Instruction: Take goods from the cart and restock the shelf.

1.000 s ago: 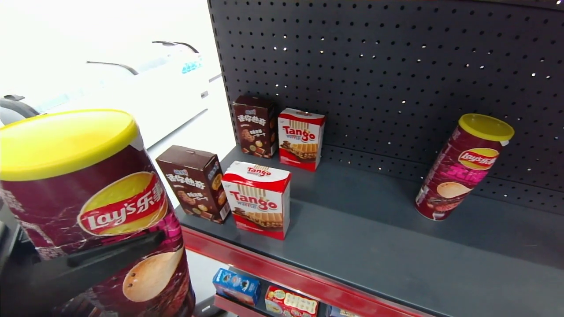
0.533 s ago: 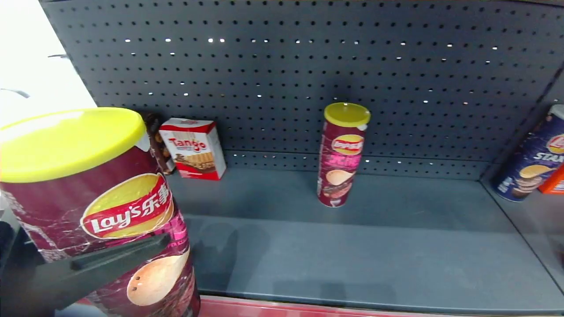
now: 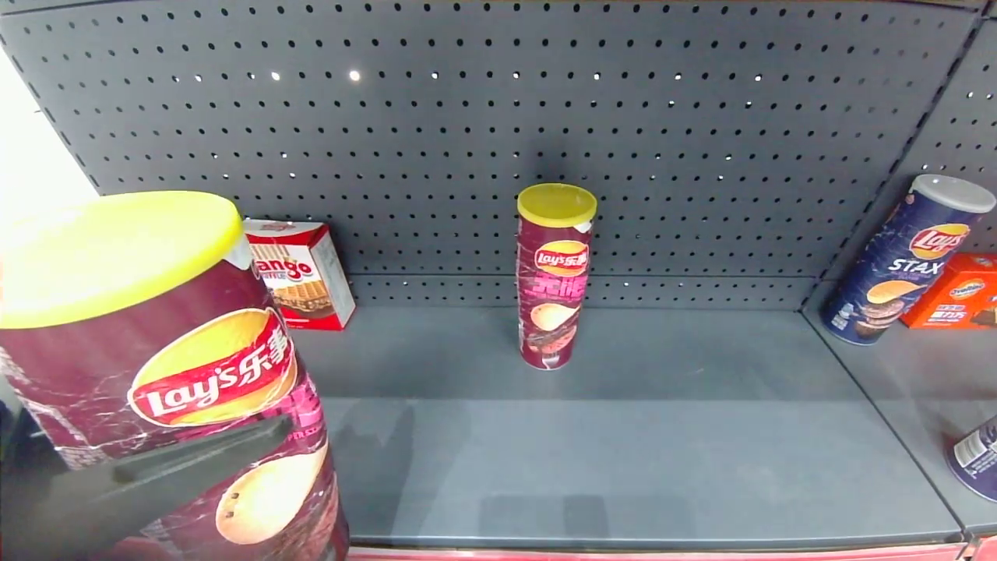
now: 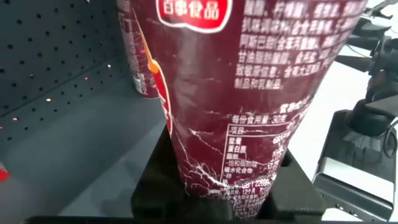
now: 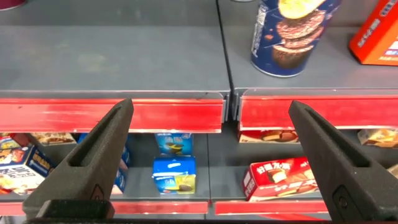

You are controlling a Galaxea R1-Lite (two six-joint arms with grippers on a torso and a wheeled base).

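**Item 1: chip can, held** (image 3: 156, 351). It is maroon with a yellow lid and stands nearly upright, near the camera at the left front of the shelf (image 3: 623, 436) and not on it. The left gripper (image 4: 224, 186) is clamped on its middle. One black finger (image 3: 195, 452) crosses the front of the label, and the can's middle sits between the two jaws in the left wrist view.

**Item 2: chip can, shelved** (image 3: 554, 276). It has the same maroon body and yellow lid, and stands upright mid-shelf, just in front of the pegboard (image 3: 498, 117) and well apart from the held can.

**Item 3: wafer box** (image 3: 300, 273). It is red and white and stands at the back left of the shelf, partly behind the held can's lid.

**Item 4: blue chip can** (image 3: 896, 257). It stands on the adjoining shelf bay to the right, with an orange box (image 3: 954, 292) just beside it.

**Item 5: right gripper** (image 5: 214, 155). Its jaws are spread wide with nothing between them, and it is level with the red shelf-edge rail (image 5: 174, 115).
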